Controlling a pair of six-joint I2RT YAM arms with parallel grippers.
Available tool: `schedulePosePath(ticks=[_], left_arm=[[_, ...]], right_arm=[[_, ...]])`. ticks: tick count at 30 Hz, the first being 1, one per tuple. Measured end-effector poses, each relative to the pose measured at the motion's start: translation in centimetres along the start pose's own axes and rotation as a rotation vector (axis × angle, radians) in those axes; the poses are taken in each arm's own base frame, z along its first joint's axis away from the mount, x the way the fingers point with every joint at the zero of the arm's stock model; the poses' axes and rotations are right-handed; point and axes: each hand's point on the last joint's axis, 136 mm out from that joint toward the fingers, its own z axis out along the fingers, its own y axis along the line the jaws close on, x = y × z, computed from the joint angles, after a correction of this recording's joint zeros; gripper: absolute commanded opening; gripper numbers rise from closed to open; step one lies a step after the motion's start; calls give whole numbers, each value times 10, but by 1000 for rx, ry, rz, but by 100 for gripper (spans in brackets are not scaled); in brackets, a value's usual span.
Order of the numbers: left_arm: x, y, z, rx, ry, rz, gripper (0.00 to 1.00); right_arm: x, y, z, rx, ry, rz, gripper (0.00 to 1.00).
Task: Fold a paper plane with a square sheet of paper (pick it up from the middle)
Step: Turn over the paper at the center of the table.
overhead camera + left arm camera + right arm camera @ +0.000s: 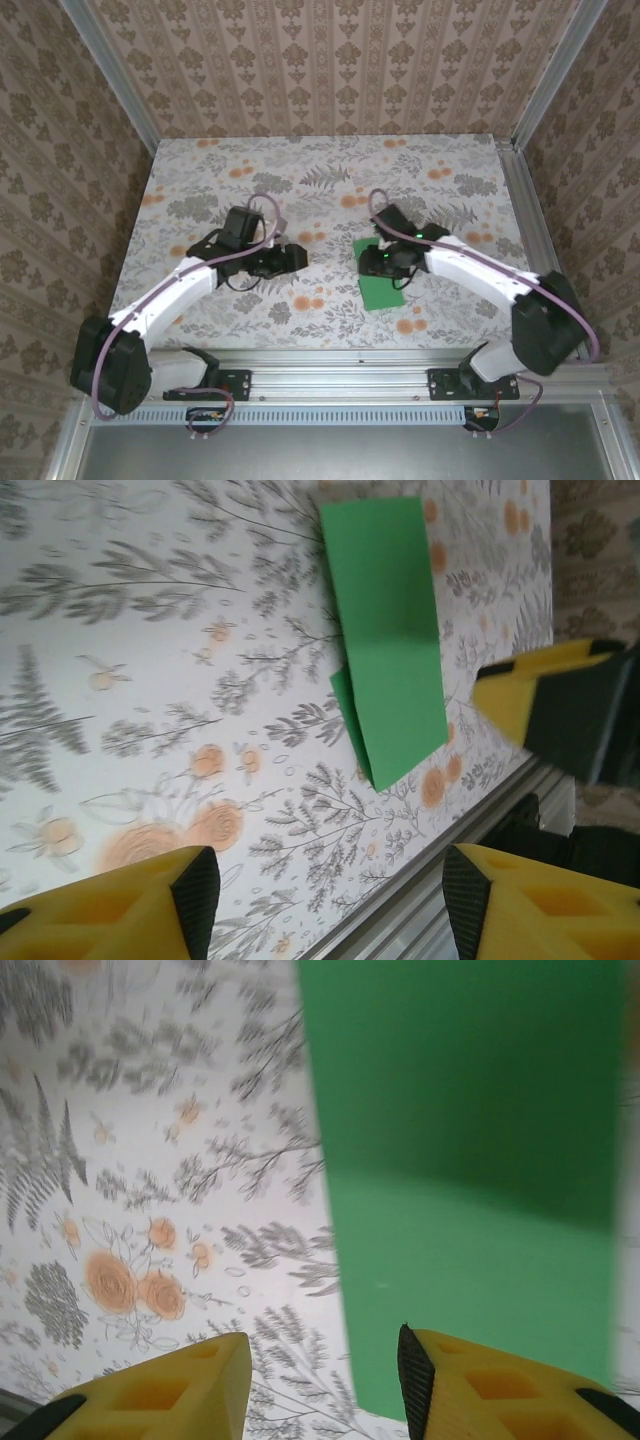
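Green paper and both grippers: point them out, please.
green paper point(382, 590), left wrist view, upper flat panel.
left gripper point(330, 888), left wrist view, midway between fingertips.
right gripper point(323, 1362), right wrist view, midway between fingertips.

The top external camera sits high above and behind the 2 arm bases. It faces forward and down, far enough back to take in the whole bench point(300, 170). The left wrist camera hangs low over the bench, looking past the left gripper point(330, 900) and across the floral print toward the square sheet of paper point(390, 640) and the near rail point(440, 860). The right wrist camera is much closer, looking over the right gripper point(322, 1370) straight onto the sheet. All 3 views share that sheet and the print around it.
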Motion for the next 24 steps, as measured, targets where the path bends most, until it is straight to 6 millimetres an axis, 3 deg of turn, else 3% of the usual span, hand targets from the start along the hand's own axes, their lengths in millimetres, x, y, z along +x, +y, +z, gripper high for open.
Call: schedulePosePath(ticks=[4,8,11,16,24], left_arm=[[-4,-27,29,-5,36,77,52],[-9,-53,65,-6,71,151,39],[-8,-64,91,-18,99,184,37],[-2,-71,128,-52,146,230,35],[14,-54,171,-121,228,261,31]], right_arm=[[5,-43,-5,36,3,77,50],[23,-70,-2,55,44,116,54],[33,-88,-1,40,59,181,54],[45,-99,9,-16,80,244,55],[50,-96,20,-117,84,279,55]])
